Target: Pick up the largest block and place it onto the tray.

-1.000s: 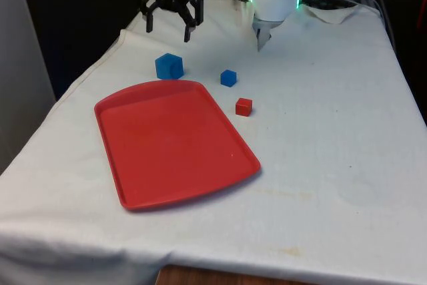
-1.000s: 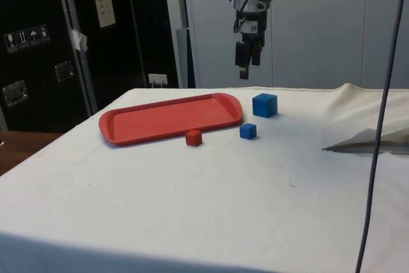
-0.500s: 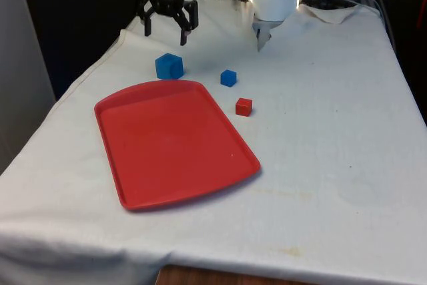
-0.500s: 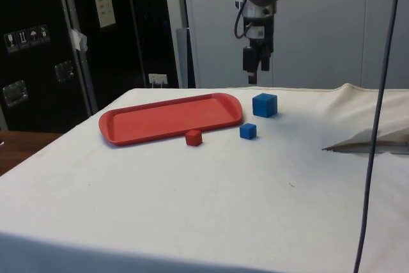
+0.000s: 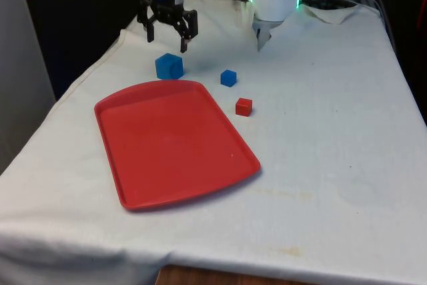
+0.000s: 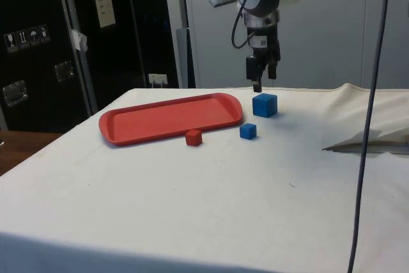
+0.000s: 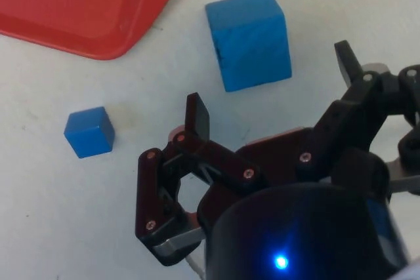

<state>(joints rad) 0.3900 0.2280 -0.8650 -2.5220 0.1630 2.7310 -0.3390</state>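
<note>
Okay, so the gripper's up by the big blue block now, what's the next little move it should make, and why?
Probably a short descent straight onto the large blue block. The gripper hangs open just above it, and in the wrist view the block sits just beyond the fingertips, so a slight nudge to centre it may help first. The block sits on the cloth beside the red tray, not yet grasped.

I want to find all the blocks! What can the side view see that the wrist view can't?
Side view alone: the red block on the cloth beside the tray, the whole tray, and dark cabinets behind. Wrist view alone: the big blue block's top from above, with the tool's open fingers apart over the cloth next to it. Both: the big blue block, the small blue block, the tray and the tool.
</note>
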